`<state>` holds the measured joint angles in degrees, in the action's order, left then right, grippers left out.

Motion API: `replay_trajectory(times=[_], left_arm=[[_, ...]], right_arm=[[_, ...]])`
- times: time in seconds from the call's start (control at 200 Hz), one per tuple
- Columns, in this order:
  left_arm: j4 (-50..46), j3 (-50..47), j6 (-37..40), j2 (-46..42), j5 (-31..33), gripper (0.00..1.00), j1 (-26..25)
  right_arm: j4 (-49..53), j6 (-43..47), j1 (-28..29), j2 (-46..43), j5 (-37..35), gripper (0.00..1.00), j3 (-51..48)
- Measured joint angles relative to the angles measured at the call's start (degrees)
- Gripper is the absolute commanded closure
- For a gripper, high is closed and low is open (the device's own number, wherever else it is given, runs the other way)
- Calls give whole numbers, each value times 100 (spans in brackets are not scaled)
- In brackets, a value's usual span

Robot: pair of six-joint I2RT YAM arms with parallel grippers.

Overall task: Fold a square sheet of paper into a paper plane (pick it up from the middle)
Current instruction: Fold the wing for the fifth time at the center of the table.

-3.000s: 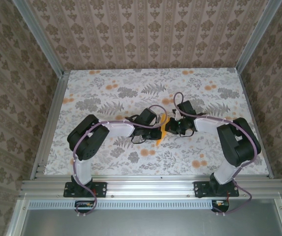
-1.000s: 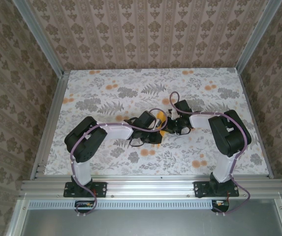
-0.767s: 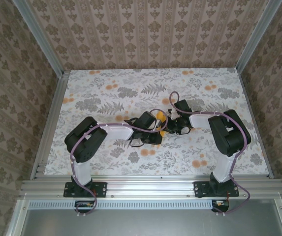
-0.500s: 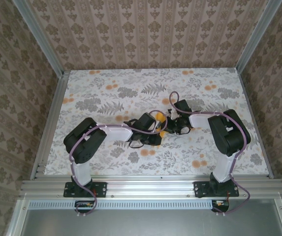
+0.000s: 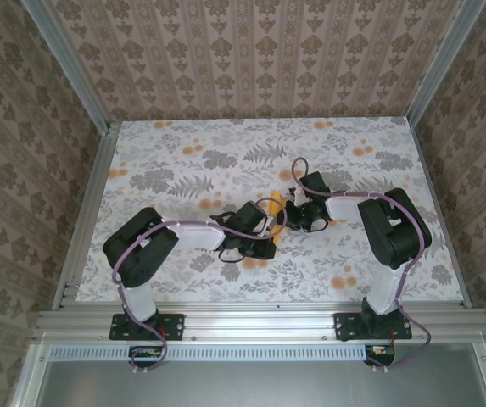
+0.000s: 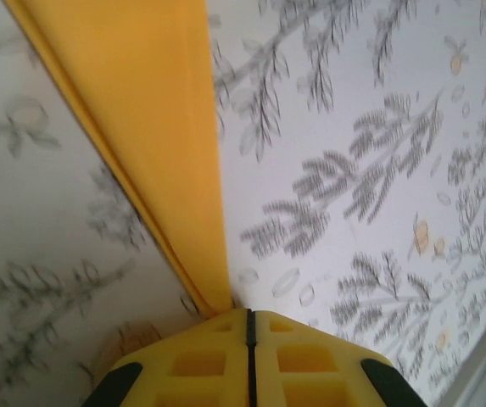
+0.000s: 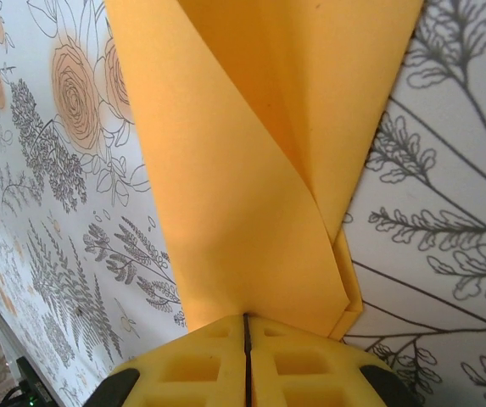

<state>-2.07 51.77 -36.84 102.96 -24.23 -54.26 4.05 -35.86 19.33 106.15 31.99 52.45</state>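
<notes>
Since three seconds ago the left arm (image 5: 193, 229) has sunk toward the near edge of the surface, its elbow lower and further left. The right arm (image 5: 393, 229) has drawn its elbow in from the right edge toward the middle. Less of the bright-orange folded sheet of paper (image 7: 251, 170) shows from above than before.

The white surface printed with grey leaves and orange flowers (image 5: 166, 161) carries both arms, which reach inward and meet near its middle, a little closer to the near edge than the far one. The sheet sits there between the two wrists, mostly covered by them in the top view.

The left pincer (image 6: 249, 315) is clenched, its yellow pads pressed together along a dark seam. The sheet runs in as a long narrowing strip from the upper left, and its end meets the pad tips just left of that seam.

The right pincer (image 7: 245, 319) is likewise clenched, pressing on the sheet. The paper's lower edge disappears behind the pad tips across the seam. Above the pads a layer curls over along a soft fold, and a sharper doubled corner lies at the right.
</notes>
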Motion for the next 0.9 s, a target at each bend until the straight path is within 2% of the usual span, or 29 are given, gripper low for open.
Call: replay_trajectory(times=[0.18,0.35,0.695,0.9], left_arm=[[-114,-92,-129,-411,-155,89,79],[293,-92,-485,-660,-4,89,341],[719,35,-1016,15,341,91,367],[807,39,-1207,116,472,94,374]], right_arm=[[-68,-15,0,15,-4,90,0],[-109,-17,0,31,-2,90,0],[-216,-44,-2,37,0,90,-13],[-380,-133,-15,35,44,90,-85]])
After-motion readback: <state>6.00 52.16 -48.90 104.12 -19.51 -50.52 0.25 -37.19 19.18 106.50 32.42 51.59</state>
